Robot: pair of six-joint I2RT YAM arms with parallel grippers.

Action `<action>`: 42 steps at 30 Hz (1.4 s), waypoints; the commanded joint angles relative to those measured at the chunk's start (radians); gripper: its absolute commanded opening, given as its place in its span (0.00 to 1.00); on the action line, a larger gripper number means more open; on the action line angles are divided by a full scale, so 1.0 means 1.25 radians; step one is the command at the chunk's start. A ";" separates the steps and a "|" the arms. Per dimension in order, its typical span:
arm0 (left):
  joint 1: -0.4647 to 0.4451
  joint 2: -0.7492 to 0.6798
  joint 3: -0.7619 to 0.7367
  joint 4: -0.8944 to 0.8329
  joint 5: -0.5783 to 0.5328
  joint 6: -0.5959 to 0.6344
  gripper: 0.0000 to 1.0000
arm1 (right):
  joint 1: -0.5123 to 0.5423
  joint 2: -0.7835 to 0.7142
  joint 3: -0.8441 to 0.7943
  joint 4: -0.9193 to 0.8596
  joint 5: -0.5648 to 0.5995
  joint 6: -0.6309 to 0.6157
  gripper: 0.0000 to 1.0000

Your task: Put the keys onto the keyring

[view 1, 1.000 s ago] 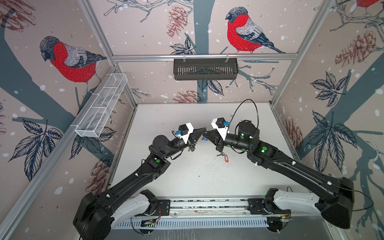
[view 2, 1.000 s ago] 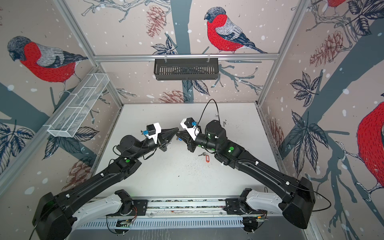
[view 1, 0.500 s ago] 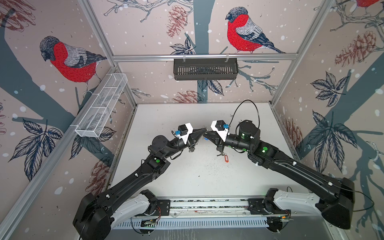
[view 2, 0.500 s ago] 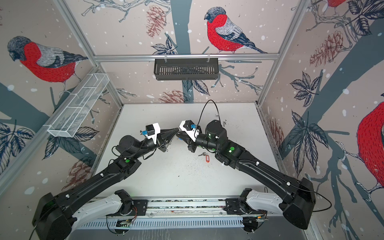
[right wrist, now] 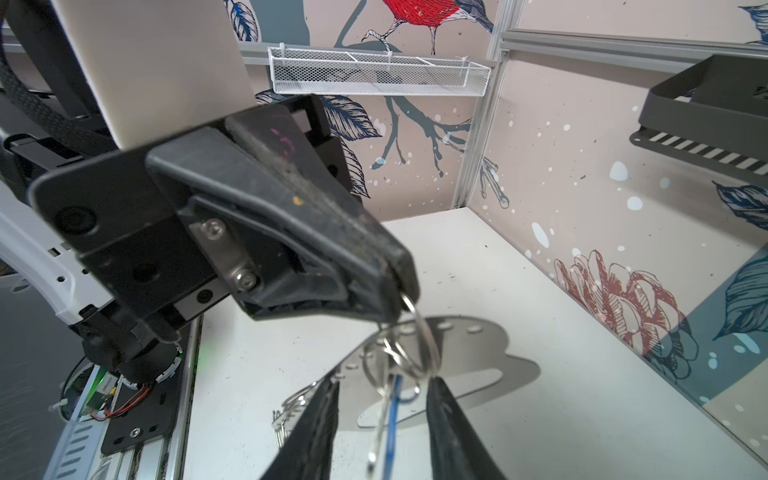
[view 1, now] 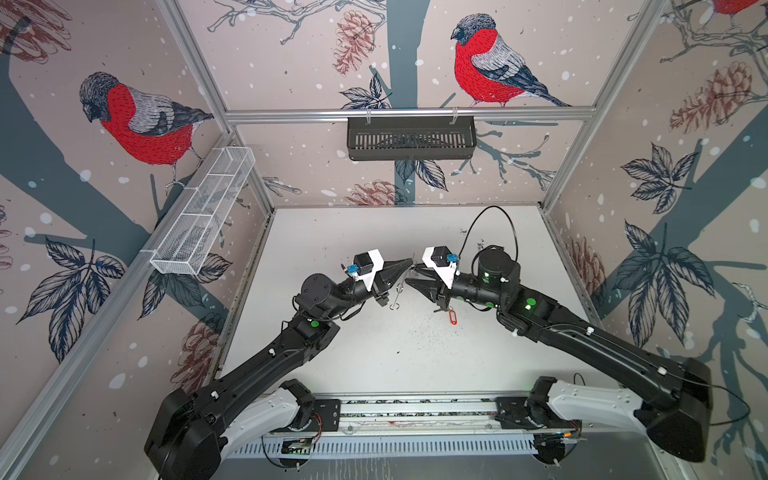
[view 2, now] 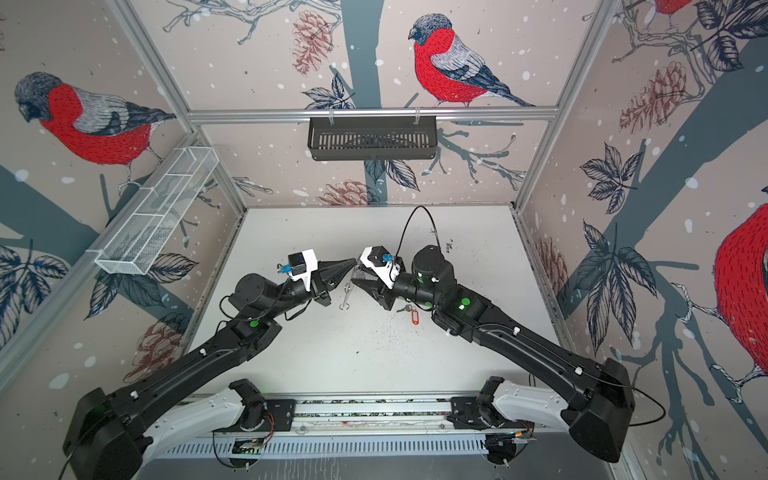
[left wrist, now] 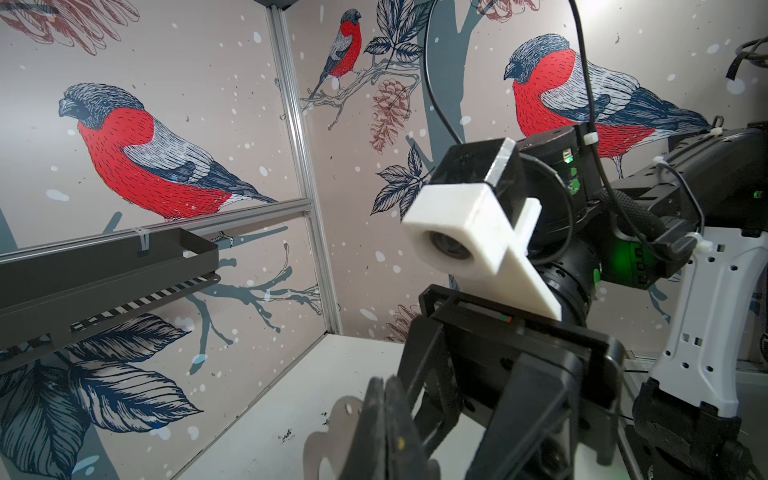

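- Your left end effector (view 1: 407,263) is clamped together on a small metal ring of the keyring (right wrist: 469,349); the see-through plate hangs below it, clear of the desk (view 1: 415,357), likely to present its rings side-on to the other arm
- Your right end effector (right wrist: 382,386) faces it closely with fingers apart, gripping nothing
- The blue-tagged key (right wrist: 390,432) dangles between those fingers among the rings; you cannot tell which ring carries it
- The red-tagged key (view 2: 413,316) lies flat on the desk beneath your right wrist, apart from the keyring; judge it not yet threaded
- The white mesh basket (view 1: 203,216) on the side wall shows no clear contents
- The black slotted tray (view 1: 411,137) on the rear rail hides its inside
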 commanded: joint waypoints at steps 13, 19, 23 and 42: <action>0.005 -0.010 -0.009 0.057 0.008 -0.016 0.00 | -0.003 -0.004 -0.002 0.044 -0.026 -0.001 0.09; 0.005 -0.011 -0.008 0.054 0.020 -0.018 0.00 | -0.002 0.018 0.016 0.039 -0.068 -0.025 0.04; 0.007 -0.011 -0.007 0.048 0.027 -0.018 0.00 | -0.002 0.028 0.033 0.027 -0.071 -0.034 0.04; 0.012 -0.006 -0.012 0.060 0.070 -0.030 0.00 | -0.003 0.065 0.079 -0.014 -0.151 -0.062 0.01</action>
